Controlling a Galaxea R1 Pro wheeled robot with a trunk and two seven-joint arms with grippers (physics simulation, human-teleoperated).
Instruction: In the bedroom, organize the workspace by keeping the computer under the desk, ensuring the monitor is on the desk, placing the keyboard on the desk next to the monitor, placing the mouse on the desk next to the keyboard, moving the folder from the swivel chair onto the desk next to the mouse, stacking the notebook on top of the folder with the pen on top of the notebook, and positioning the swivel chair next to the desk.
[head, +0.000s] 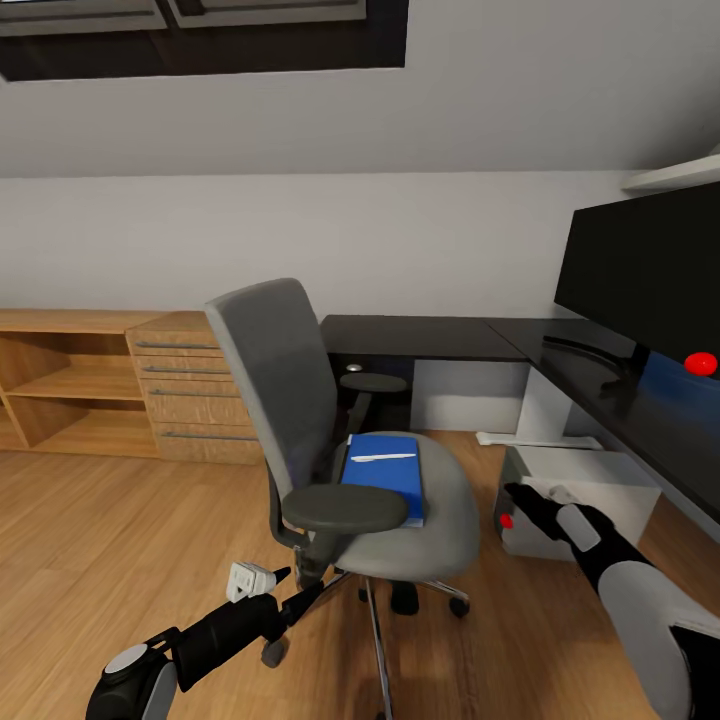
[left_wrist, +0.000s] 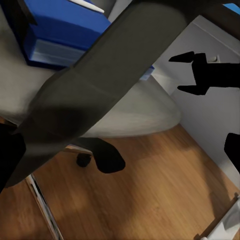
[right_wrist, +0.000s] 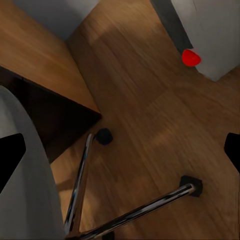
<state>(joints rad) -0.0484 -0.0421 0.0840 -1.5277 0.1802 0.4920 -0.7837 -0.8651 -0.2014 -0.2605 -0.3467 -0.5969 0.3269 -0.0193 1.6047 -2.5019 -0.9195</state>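
While the swivel chair (head: 340, 440) stands mid-floor just beside the desk (head: 430, 338), we see its seat carrying the folder (head: 385, 472), flat, long axis running from one armrest toward the other. On the folder lies a thin white pen (head: 382, 457), long axis across the folder, roughly parallel to its short edge. We cannot make out a notebook separately from the folder. We see the chair's back turned toward the low wood cabinet (head: 120, 385), whose open shelves hold nothing we can see. The monitor (head: 640, 275) is upright on the desk's right wing. The computer (head: 575, 500) sits on the floor beside that wing, red light facing the chair. The left gripper (head: 290, 590) hangs low by the near armrest; we cannot tell its jaw state. The right gripper (head: 515, 497) is in front of the computer, fingers spread apart in the left wrist view, holding nothing.
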